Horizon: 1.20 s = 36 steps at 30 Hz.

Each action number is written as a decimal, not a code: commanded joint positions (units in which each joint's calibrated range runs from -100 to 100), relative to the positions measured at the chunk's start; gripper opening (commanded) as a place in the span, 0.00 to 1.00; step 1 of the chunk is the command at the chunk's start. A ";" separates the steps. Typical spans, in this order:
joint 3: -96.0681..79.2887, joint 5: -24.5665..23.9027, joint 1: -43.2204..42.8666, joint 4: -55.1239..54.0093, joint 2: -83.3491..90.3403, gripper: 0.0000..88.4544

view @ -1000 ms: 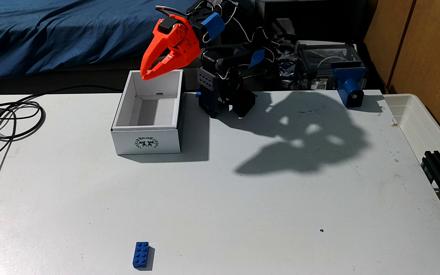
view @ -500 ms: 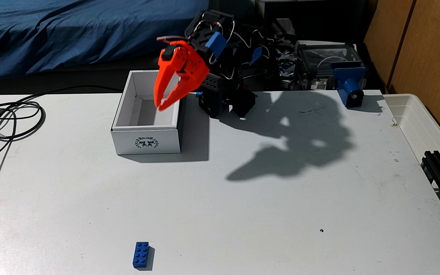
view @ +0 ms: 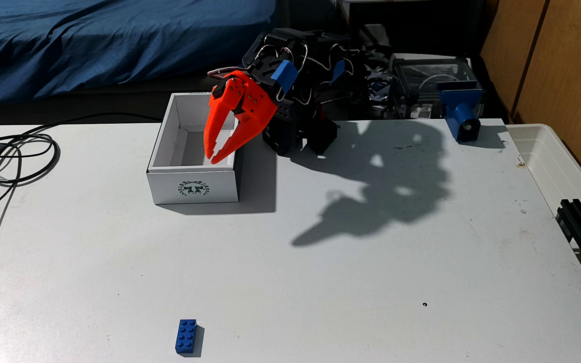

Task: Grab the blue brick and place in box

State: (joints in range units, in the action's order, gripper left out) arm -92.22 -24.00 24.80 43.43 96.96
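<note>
Nothing is done yet: my jaws (view: 212, 158) hang shut and empty over the box (view: 193, 181), tips dipping inside near its right wall. The blue brick (view: 186, 336) lies on the bench (view: 317, 279) at six o'clock from the box, well apart, studs up, long side running away from the camera.

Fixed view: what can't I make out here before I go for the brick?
- Box floor, front part: hidden by its near wall.
- Gripper tip height over the floor: one angle, cannot tell.
- Brick far side: faces away.
- Cable: cut off at the left edge.
</note>
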 commanded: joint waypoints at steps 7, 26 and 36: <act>6.60 -1.07 -1.54 0.04 -1.02 0.02; 55.84 -10.18 -1.77 10.21 -65.97 0.01; 67.02 -12.39 -1.91 9.86 -87.87 0.02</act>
State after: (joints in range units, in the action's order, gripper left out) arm -29.82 -35.89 23.39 53.36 13.01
